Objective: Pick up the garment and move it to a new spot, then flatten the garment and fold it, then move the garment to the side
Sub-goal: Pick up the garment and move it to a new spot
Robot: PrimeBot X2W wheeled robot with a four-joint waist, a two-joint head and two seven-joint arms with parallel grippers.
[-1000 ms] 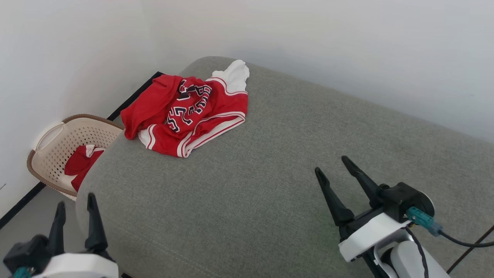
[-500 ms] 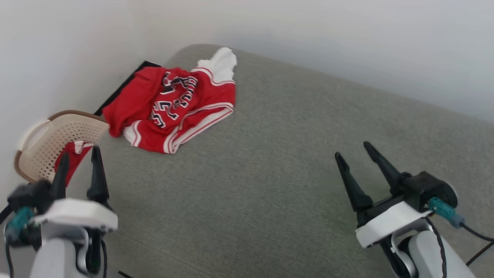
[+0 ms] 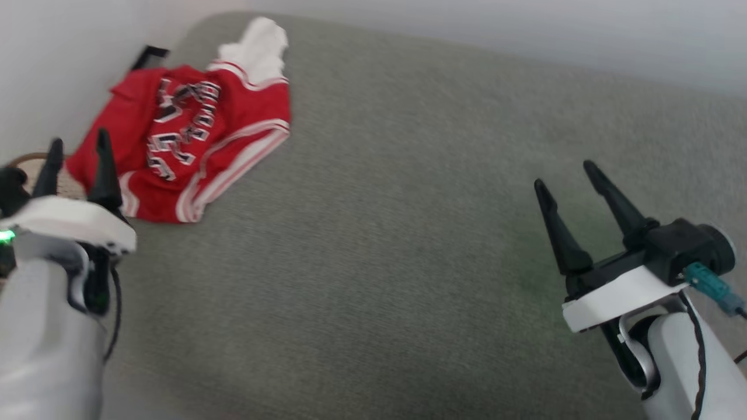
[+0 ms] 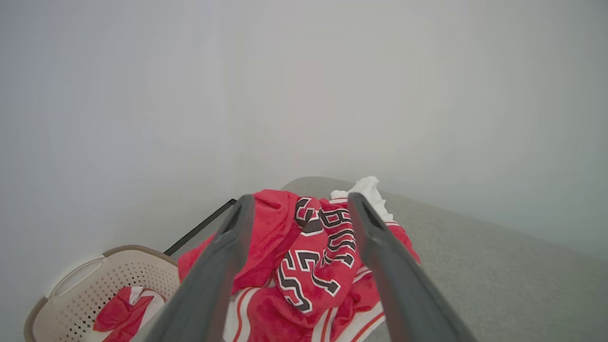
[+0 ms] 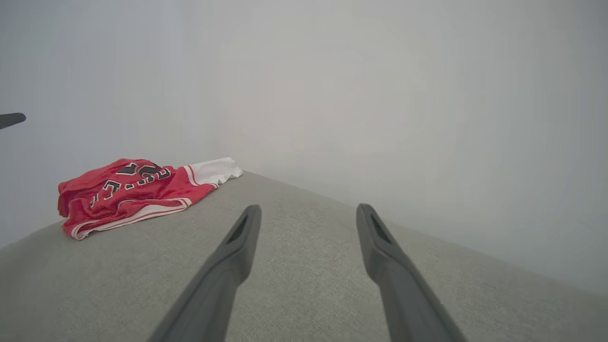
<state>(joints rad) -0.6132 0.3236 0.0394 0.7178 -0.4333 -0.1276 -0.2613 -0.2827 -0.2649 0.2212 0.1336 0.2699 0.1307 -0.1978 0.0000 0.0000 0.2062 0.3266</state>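
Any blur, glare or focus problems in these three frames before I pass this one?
Head view: smeared throughout, the garment lettering streaked, left claw and right claw soft-edged. Left wrist view: lettering crisp, the near fingers out of focus. Right wrist view: grey cushion weave sharp, light even, no glare or hard shadows.

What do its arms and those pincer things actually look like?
The left tool and right tool each have two long, tapering black fingers on a white plate. The forearms are pale grey. A teal plug with a black cable sits on the right; a green light glows on the left.
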